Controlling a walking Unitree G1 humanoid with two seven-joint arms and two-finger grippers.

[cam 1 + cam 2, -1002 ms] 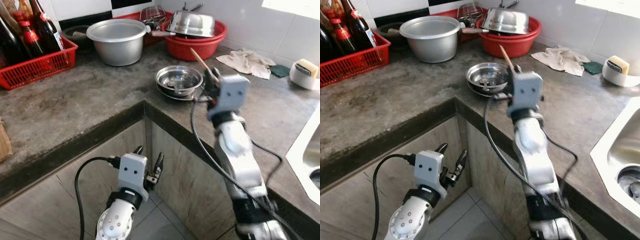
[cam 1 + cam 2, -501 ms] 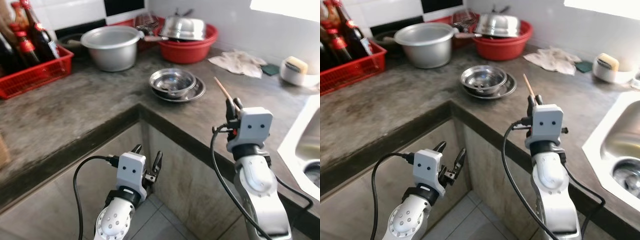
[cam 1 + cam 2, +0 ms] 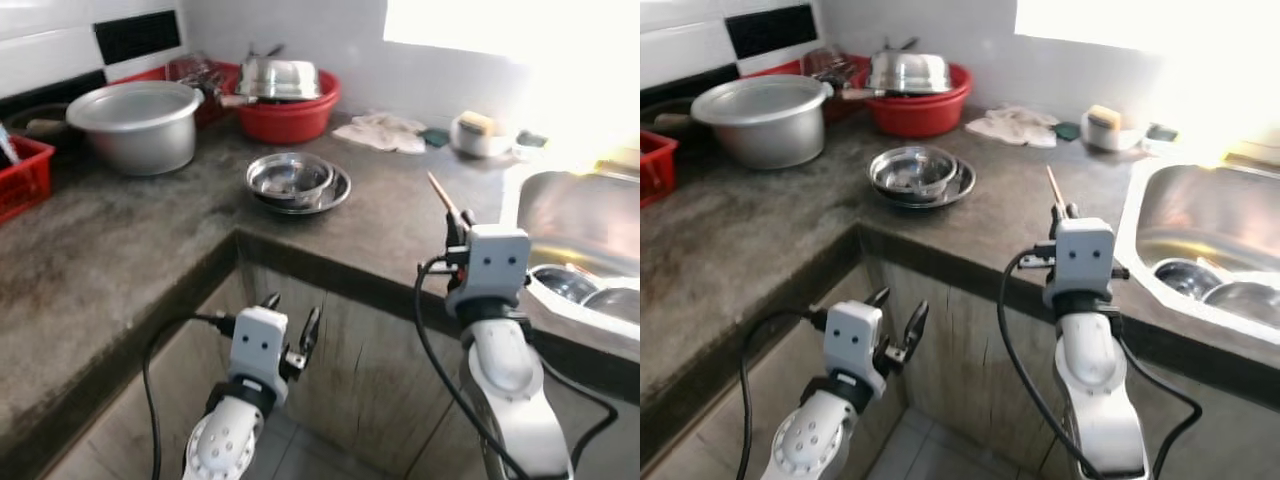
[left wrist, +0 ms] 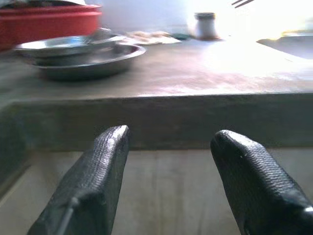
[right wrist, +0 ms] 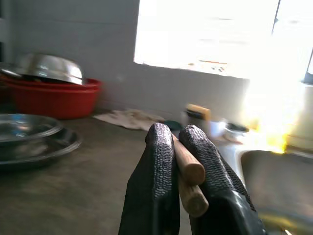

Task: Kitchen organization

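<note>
- Right hand [image 5: 183, 161] clenched on wooden chopsticks [image 3: 444, 201], raised above the tabletop [image 3: 400, 215] edge, beside the sink [image 3: 1200, 230].
- Left hand [image 3: 290, 318] released, hanging below the tabletop.
- Steel bowls [image 3: 293, 180] stand behind.

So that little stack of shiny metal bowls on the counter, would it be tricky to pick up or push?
The steel bowls look thin, so probably light and stiff. Their polished surface may be slippery for the black fingers. A smaller bowl sits loosely in a wider dish, so a push might slide the stack along the counter or shift the top one rather than tip it.
</note>
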